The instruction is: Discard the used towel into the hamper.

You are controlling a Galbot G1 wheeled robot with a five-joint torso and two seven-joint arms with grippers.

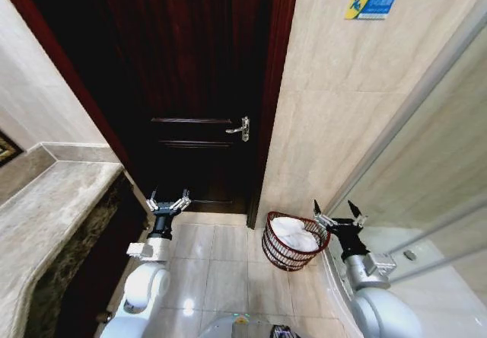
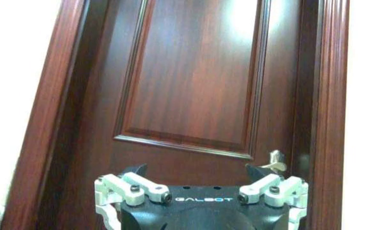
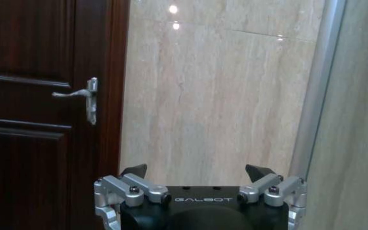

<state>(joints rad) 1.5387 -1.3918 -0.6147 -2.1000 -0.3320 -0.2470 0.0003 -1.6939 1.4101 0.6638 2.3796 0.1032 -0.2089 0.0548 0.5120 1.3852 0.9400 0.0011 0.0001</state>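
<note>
Bathroom corner, glossy floor tiles (image 1: 213,266), beige stone wall, dark wooden door at the back. Landmark: hamper (image 1: 293,240), standing on the tiles by the foot of the wall.

Nearest: right gripper (image 1: 337,210) just beside the hamper on its right, well above the rim, fingers spread apart and empty; same in the right wrist view (image 3: 197,171), facing the wall (image 3: 216,91). Left gripper (image 1: 168,200) well apart from the hamper on its left, also splayed open holding nothing, pointed at the door (image 2: 190,86). Stone counter (image 1: 53,201) further left of it.

Hamper itself: dark reddish wire bars, upright, rim wider than base. White towel (image 1: 293,233) lies crumpled inside, filling most of the basket, up to about the rim. Task looks done or nearly so.

Handling guess: towel soft, light, limp, drapes and bunches; pinch a raised fold near the top if needed. Hamper light, could tip if nudged.

Farthest: door beyond the hamper, left of it, metal handle (image 1: 239,129); blue-yellow sign (image 1: 370,4) high on the wall above.
</note>
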